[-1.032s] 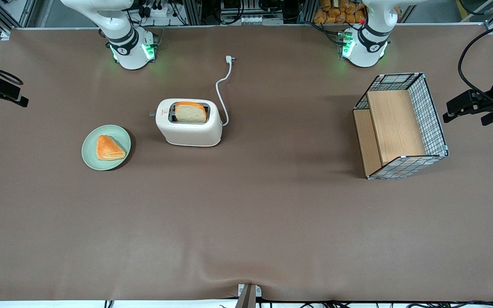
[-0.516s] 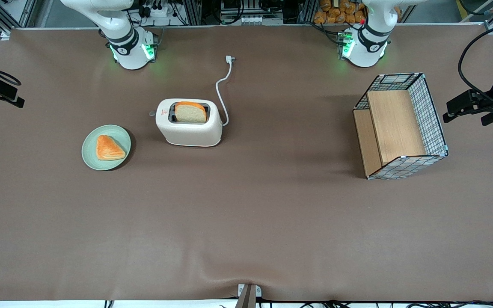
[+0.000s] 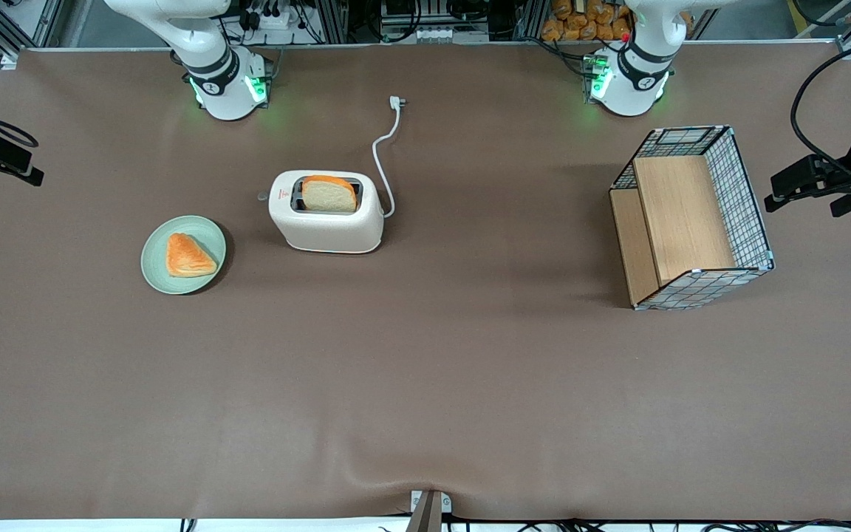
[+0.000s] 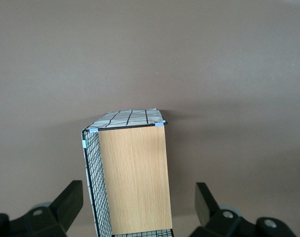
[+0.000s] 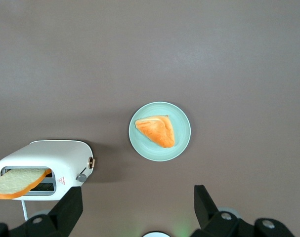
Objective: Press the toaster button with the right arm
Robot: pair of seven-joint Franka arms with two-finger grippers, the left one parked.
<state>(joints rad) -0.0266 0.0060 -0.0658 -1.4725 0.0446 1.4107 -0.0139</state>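
Toaster (image 3: 327, 220): cream-white, two slots, upright on the brown table (image 3: 425, 384), toward the working arm's end and near the arm bases.
Toaster button (image 3: 263, 196): small grey knob on the toaster's narrow end, the end that faces the plate; also seen from the right wrist (image 5: 81, 177), just beside a round dial. Nothing touches it.
Bread slice (image 3: 329, 193): stands in one slot, orange crust up.
Cord (image 3: 383, 159): white, runs from the toaster's other narrow end to a plug lying on the table.
Plate (image 3: 154, 260): pale green, near the button end, apart from the toaster; carries a triangular pastry (image 3: 188, 256).
Gripper (image 5: 138, 210): on the right arm (image 3: 204, 52), held high above the plate and the toaster's button end, touching nothing; fingers (image 5: 70, 207) spread wide, nothing between them.
Wire basket (image 3: 747, 199): wooden insert, toward the parked arm's end.
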